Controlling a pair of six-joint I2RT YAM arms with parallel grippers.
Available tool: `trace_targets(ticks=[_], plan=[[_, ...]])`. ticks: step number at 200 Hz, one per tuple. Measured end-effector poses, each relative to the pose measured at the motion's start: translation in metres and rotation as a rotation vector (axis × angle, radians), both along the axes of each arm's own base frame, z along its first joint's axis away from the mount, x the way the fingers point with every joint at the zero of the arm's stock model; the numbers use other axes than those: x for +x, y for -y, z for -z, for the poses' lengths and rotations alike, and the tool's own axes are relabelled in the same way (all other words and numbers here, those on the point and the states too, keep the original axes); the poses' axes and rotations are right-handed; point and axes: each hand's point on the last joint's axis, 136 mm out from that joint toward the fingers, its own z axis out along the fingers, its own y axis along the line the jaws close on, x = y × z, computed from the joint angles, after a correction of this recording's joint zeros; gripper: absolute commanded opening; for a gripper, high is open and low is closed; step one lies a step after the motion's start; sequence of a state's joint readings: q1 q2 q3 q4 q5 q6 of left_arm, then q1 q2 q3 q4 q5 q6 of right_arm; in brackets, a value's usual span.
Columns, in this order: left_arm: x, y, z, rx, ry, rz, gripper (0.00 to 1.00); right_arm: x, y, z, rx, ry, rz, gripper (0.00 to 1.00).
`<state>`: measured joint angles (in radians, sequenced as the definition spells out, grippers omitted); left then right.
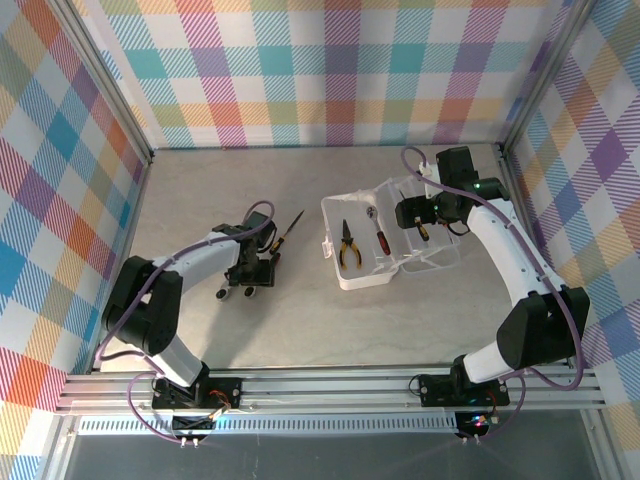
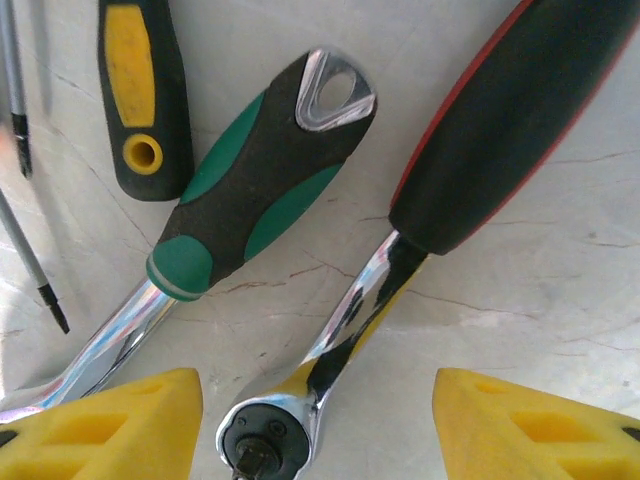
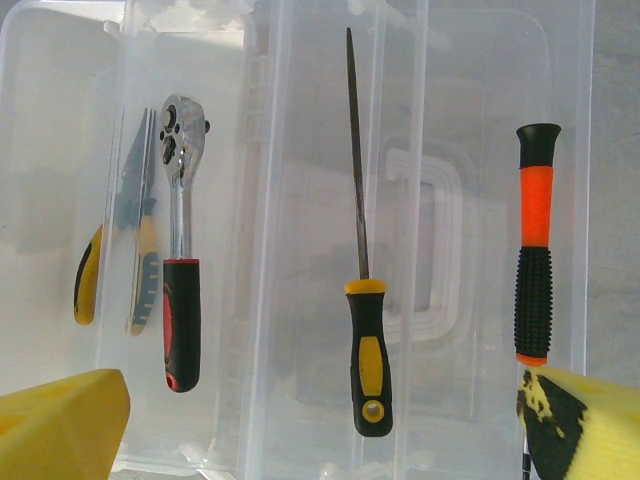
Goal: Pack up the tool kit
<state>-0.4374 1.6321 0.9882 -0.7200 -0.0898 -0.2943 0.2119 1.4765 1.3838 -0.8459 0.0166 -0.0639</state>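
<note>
At the left end effector [image 2: 320, 430]: yellow pads [image 2: 110, 425] partly apart, gripping nothing, set one to each side of the chrome head of the red-and-black-handled ratchet [image 2: 470, 150]. Lies with its long axis running from that head, between the pads, up and to the right in the wrist view, so crosswise to the line of the pads. By the look of it, a fair setup for a pinch at the neck.

Crowded on the left: a green-and-black-handled ratchet [image 2: 260, 180] just beside, chrome shank slanting down to the left-hand pad and seemingly passing under it, so likely to be nudged or caught. Further left, a yellow-and-black tool handle [image 2: 135, 90] and two thin dark screwdriver shafts [image 2: 35, 275], all loose on the pale tabletop [image 2: 560, 300].

From above, well to the right of this cluster across the tabletop: the clear rectangular plastic case [image 1: 335, 272], lid open, yellow-handled pliers [image 1: 348, 248] already inside. Nearer by far to the loose tools: the left arm. Over the case, the right end effector [image 1: 420, 225], jaws spread wide and empty, possibly in the way of a drop-off there.
</note>
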Motion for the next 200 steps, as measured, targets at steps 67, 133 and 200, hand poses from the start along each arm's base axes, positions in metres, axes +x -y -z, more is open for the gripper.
trace_targets(ticks=[67, 133, 200], plan=[[-0.007, -0.005, 0.017, 0.056, -0.079, -0.007, 0.49, 0.000, 0.000, 0.000, -0.001, 0.000, 0.000, 0.99], [-0.005, 0.007, 0.018, 0.010, -0.090, 0.000, 0.08, 0.000, 0.000, 0.001, -0.001, -0.002, 0.000, 0.99], [-0.004, 0.009, 0.016, 0.019, -0.096, 0.030, 0.00, 0.000, 0.000, 0.001, -0.001, -0.003, 0.000, 0.99]])
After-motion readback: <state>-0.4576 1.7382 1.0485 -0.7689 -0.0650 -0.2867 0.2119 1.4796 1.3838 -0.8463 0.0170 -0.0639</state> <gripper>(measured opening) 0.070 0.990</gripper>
